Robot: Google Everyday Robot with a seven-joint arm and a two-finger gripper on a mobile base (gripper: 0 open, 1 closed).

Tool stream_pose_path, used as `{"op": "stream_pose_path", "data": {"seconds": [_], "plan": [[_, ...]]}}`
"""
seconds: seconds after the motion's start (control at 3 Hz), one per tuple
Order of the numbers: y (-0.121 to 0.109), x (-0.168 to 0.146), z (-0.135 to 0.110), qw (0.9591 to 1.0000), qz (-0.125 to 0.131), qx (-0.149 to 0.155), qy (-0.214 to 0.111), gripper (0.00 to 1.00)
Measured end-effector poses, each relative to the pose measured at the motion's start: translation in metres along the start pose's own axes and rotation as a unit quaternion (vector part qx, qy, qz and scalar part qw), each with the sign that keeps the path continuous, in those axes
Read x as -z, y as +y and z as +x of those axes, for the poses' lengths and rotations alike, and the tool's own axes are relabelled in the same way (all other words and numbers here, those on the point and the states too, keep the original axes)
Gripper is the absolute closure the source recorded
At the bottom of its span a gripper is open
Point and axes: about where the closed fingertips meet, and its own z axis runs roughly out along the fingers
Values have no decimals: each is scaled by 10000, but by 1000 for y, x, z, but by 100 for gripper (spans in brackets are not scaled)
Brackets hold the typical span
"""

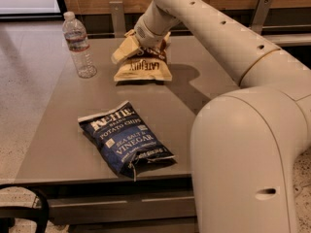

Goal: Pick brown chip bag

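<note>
The brown chip bag (143, 68) lies at the far middle of the grey table (63, 130), its tan lower end with dark "LATE JULY" lettering facing me. The tan block at its upper left is my gripper's finger. My gripper (145, 46) is down on the bag's upper half, reached in from the right, and the cream wrist hides where it meets the bag. The bag's lower end rests on the table.
A dark blue Kettle "Sea Salt & Vinegar" bag (125, 140) lies near the table's front edge. A clear water bottle (78, 45) stands at the far left, close to the brown bag. My arm and large cream body (243, 164) fill the right side.
</note>
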Motion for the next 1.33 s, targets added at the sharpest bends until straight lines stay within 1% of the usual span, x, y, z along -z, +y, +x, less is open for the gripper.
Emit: {"op": "stream_pose_path", "data": {"seconds": [0.33, 0.67, 1.0, 1.33], "plan": [[-19, 6, 27, 9987, 304, -341, 226, 0], [-19, 2, 31, 9984, 313, -385, 286, 15], [-17, -2, 33, 9983, 292, -382, 317, 46], [-17, 0, 31, 9983, 290, -381, 320, 70]]}}
